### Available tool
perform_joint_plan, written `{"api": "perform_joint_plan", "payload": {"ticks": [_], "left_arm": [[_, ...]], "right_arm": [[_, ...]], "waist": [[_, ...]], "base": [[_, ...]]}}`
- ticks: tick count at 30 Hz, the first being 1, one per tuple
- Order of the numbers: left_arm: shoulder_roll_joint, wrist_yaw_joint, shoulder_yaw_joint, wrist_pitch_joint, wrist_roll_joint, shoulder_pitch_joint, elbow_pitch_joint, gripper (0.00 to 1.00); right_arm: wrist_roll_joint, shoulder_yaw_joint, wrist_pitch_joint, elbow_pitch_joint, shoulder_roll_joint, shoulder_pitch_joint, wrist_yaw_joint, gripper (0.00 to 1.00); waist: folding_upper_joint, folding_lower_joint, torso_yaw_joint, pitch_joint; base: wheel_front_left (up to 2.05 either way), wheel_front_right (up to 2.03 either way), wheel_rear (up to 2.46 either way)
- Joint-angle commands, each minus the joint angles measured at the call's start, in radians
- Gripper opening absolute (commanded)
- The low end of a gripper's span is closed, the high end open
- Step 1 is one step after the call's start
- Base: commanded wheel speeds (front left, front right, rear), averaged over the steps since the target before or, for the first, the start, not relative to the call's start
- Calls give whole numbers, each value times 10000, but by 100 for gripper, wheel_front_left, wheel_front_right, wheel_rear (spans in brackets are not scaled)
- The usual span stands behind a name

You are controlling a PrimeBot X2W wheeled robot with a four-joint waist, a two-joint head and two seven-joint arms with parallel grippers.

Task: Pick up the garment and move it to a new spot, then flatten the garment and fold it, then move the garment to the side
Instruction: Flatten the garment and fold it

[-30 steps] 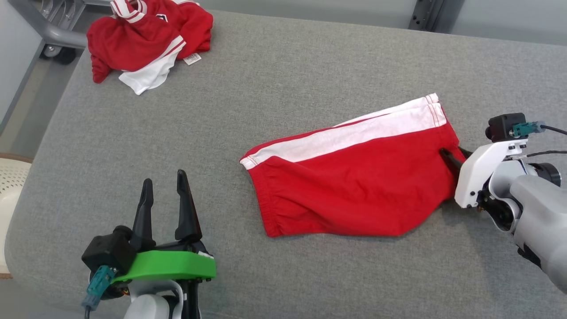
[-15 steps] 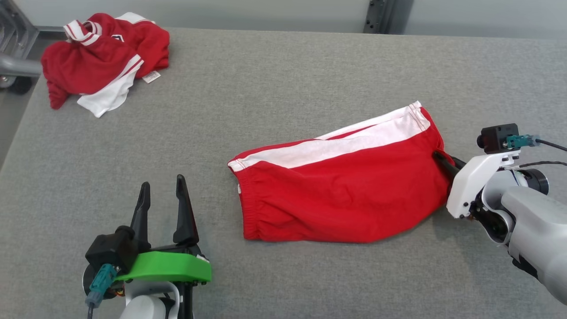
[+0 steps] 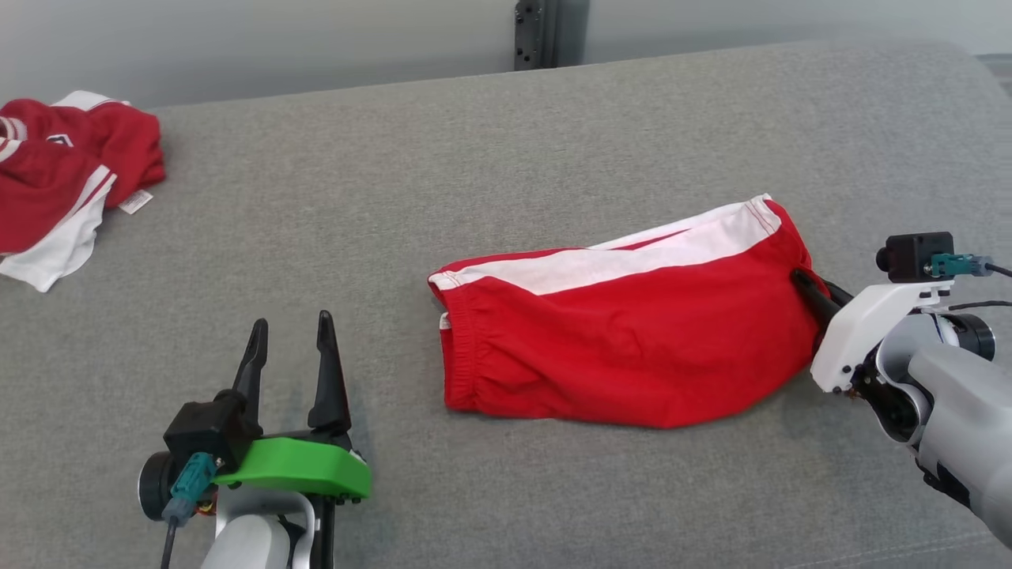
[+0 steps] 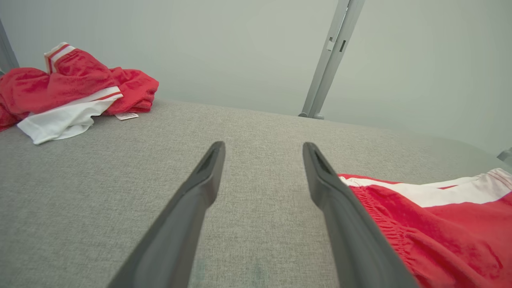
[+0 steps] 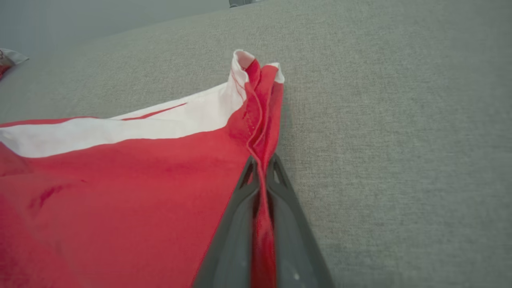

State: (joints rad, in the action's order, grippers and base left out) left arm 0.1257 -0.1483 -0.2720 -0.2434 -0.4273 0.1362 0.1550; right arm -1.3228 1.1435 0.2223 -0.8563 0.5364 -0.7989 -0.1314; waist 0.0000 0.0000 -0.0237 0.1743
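My left pincer (image 3: 292,320) hovers wide open and empty above the grey surface (image 3: 490,158). Right of it the red shorts (image 3: 617,348) lie flat, seemingly folded. My right pincer (image 3: 800,278) is clamped on their right hem. I judge this the moving step; next, lift and carry without spilling the fold.

Shorts (image 3: 632,356): soft, matt cloth. Table (image 3: 395,197): coarse woven fabric cover, matt. Left gripper fingers (image 4: 188,216): smooth, dull plastic.

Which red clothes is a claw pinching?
The flat red shorts with the white stripe; the right claw pinches their edge. The crumpled red pile lies untouched far off.
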Motion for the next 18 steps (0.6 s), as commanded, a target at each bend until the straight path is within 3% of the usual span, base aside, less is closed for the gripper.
{"api": "perform_joint_plan", "payload": {"ticks": [1, 10, 18], "left_arm": [[87, 25, -5, 27, 83, 144, 43, 100], [44, 30, -75, 11, -36, 162, 261, 100], [-37, -6, -34, -61, -195, -251, 346, 100]], "right_arm": [[-80, -45, 126, -28, 44, 164, 14, 0], [-61, -97, 310, 261, 208, 50, 14, 0], [482, -157, 432, 1771, 436, 11, 12, 0]], "waist": [[0, 0, -439, -78], [0, 0, -445, -315], [0, 0, 15, -831]], "base": [[0, 0, 0], [0, 0, 0], [0, 0, 0]]}}
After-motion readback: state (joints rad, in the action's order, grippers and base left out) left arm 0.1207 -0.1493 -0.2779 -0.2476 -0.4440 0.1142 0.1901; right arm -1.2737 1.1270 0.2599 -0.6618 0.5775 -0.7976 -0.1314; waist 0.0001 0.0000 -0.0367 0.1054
